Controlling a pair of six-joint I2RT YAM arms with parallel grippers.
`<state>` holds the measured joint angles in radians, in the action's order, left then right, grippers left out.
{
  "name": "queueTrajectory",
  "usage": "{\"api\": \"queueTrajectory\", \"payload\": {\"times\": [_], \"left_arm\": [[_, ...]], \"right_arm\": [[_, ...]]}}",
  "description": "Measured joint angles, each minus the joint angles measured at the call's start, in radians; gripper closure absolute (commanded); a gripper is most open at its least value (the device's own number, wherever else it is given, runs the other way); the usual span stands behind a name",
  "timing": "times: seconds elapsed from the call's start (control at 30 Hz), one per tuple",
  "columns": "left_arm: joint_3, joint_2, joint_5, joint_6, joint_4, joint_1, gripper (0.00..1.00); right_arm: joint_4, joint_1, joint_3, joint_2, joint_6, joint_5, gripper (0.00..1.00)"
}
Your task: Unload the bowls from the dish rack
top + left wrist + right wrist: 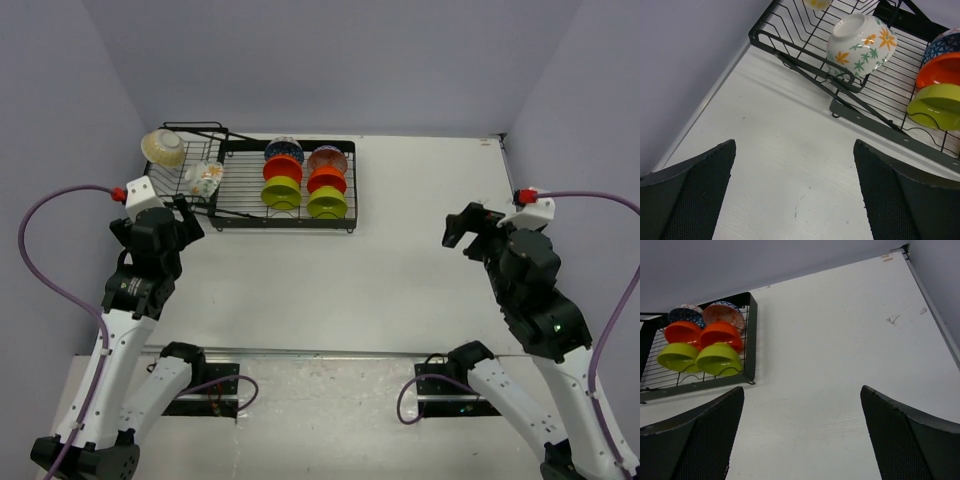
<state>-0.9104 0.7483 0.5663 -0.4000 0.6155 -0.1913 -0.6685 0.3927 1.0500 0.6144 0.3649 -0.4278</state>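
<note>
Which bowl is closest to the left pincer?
The white bowl with orange and green flowers, tipped in the rack's basket end, right ahead of that pincer.

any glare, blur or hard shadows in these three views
Top external: even, soft light, sharp, only a faint shadow under the dish rack. Left wrist: the floral bowl is crisp with a mild sheen, and the left gripper shows dark fingers at the bottom corners. Right wrist: small highlights on the lime green bowls, no blur.
</note>
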Motion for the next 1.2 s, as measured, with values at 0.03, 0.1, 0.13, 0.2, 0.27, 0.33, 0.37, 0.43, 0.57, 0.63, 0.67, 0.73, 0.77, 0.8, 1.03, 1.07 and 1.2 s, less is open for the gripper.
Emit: {"api": "queueTrajectory", "payload": {"times": [0.03, 0.1, 0.13, 0.2, 0.27, 0.33, 0.37, 0.43, 0.57, 0.63, 0.67, 0.73, 0.77, 0.8, 1.03, 1.07, 1.2], "left_arm": [[0.000, 0.000, 0.000, 0.000, 0.000, 0.000, 0.00], [0.000, -0.002, -0.002, 0.000, 0.000, 0.000, 0.00], [0.000, -0.003, -0.006, 0.000, 0.000, 0.000, 0.00], [0.000, -0.003, -0.018, 0.000, -0.001, 0.000, 0.00], [0.000, -0.002, -0.033, 0.000, -0.001, 0.000, 0.00], [-0.002, 0.001, -0.050, -0.004, -0.001, 0.000, 0.00], [-0.005, 0.004, -0.061, -0.006, -0.005, 0.000, 0.00], [-0.018, 0.019, -0.104, -0.019, -0.016, 0.000, 0.00], [-0.095, 0.118, -0.187, -0.089, -0.052, 0.004, 0.00], [-0.187, 0.219, -0.245, -0.133, -0.064, 0.040, 0.00], [-0.233, 0.278, -0.285, -0.150, -0.088, 0.075, 0.00], [-0.312, 0.391, -0.402, -0.192, -0.128, 0.184, 0.00], [-0.339, 0.441, -0.465, -0.212, -0.147, 0.251, 0.00], [-0.359, 0.482, -0.520, -0.231, -0.165, 0.314, 0.00], [-0.547, 0.758, -0.761, -0.298, -0.224, 0.581, 0.00], [-0.592, 0.801, -0.788, -0.297, -0.243, 0.595, 0.00], [-0.710, 0.945, -0.855, -0.283, -0.312, 0.626, 0.00]], "right_arm": [[0.004, 0.000, -0.002, 0.000, 0.000, 0.001, 0.01], [0.015, 0.000, -0.008, -0.001, -0.002, 0.017, 0.01], [0.024, 0.000, -0.013, -0.002, -0.004, 0.038, 0.01], [0.053, 0.000, -0.030, -0.013, -0.011, 0.108, 0.01], [0.089, 0.000, -0.059, -0.036, -0.018, 0.180, 0.01], [0.127, 0.000, -0.093, -0.066, -0.021, 0.235, 0.01], [0.140, 0.000, -0.107, -0.079, -0.021, 0.249, 0.01], [0.162, 0.000, -0.126, -0.093, -0.018, 0.273, 0.01], [0.191, 0.000, -0.126, -0.084, -0.005, 0.318, 0.01], [0.201, 0.000, -0.126, -0.077, 0.002, 0.349, 0.01], [0.207, 0.000, -0.126, -0.073, 0.005, 0.364, 0.01], [0.220, 0.000, -0.126, -0.070, 0.008, 0.394, 0.01], [0.224, 0.000, -0.126, -0.070, 0.008, 0.404, 0.01], [0.228, 0.000, -0.126, -0.071, 0.008, 0.415, 0.01], [0.274, 0.000, -0.161, -0.071, 0.009, 0.485, 0.01], [0.276, 0.000, -0.164, -0.069, 0.009, 0.503, 0.01], [0.291, 0.000, -0.165, -0.059, 0.010, 0.550, 0.01]]}}
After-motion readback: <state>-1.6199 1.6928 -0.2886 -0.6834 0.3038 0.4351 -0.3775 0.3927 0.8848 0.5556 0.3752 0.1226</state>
